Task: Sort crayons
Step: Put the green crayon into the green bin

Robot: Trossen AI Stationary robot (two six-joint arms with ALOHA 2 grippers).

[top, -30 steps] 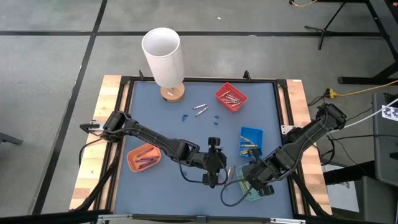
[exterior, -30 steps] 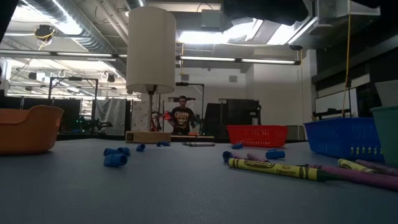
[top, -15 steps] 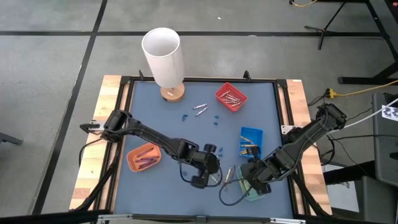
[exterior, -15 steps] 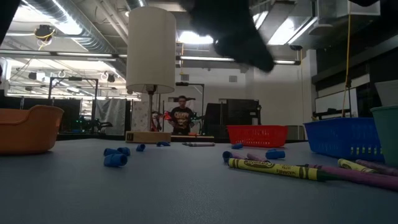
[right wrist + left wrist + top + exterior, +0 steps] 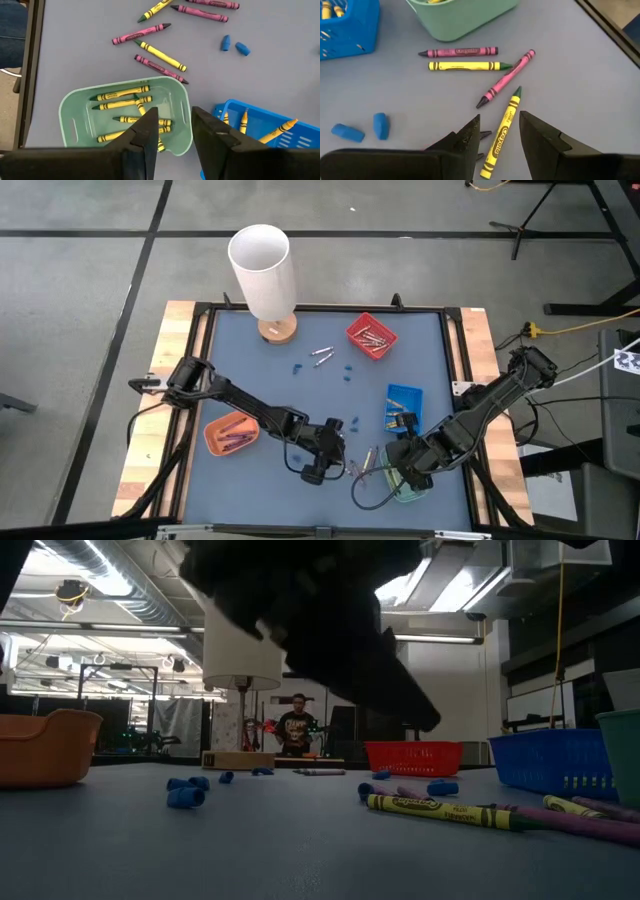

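Several loose crayons lie flat on the blue mat near its near edge: four pink (image 5: 457,51) (image 5: 506,79) and two yellow (image 5: 465,66) (image 5: 502,132). My left gripper (image 5: 499,135) is open low over them, one finger on either side of the nearer yellow crayon, touching nothing; it also shows in the high view (image 5: 338,467). My right gripper (image 5: 172,127) is open and empty above the green tray (image 5: 75,107), which holds yellow crayons (image 5: 120,94). Two silver crayons (image 5: 321,353) lie at the far middle.
A blue tray (image 5: 404,394) with gold crayons, a red tray (image 5: 371,335) with silver ones and an orange tray (image 5: 232,433) with purple ones stand on the mat. A white lamp (image 5: 263,265) stands at the far edge. Small blue bits (image 5: 380,125) are scattered about.
My left gripper has gone toward the table's near edge and down over the loose crayons, turning as it went; in the low view it has dropped into sight from above. The crayons have not moved.
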